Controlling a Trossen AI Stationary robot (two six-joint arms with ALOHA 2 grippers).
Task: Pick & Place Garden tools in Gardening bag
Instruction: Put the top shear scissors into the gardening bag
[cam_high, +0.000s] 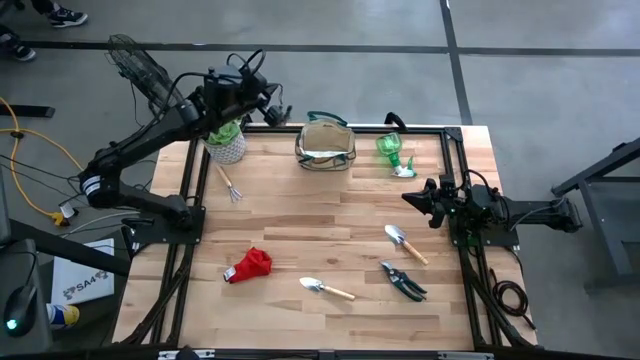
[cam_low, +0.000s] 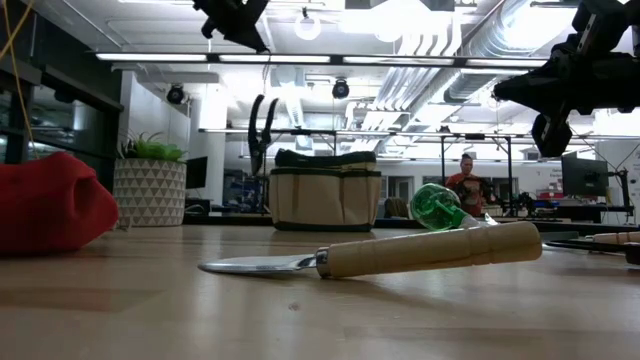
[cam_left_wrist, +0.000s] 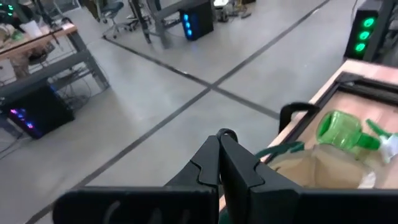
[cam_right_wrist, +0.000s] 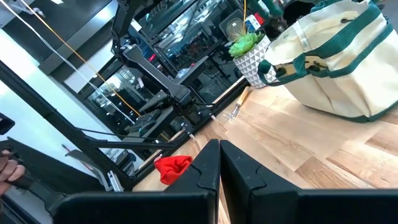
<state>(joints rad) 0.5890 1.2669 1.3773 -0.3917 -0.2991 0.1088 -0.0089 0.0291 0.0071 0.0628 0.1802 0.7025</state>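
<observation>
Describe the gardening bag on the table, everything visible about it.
The gardening bag is a small round tote of beige fabric with dark green trim and green loop handles. It stands upright with its mouth open, at the far edge of the wooden table, between the white plant pot and the translucent green plastic piece. Nothing on the table appears to touch it, and neither gripper holds it. The low view shows a dark forked shape rising beside its left edge.

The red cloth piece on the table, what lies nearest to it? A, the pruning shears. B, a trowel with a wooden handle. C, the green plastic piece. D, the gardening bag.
B: in the high view the red cloth piece sits at the front left, with a wooden-handled trowel just beside it and everything else farther off.
</observation>
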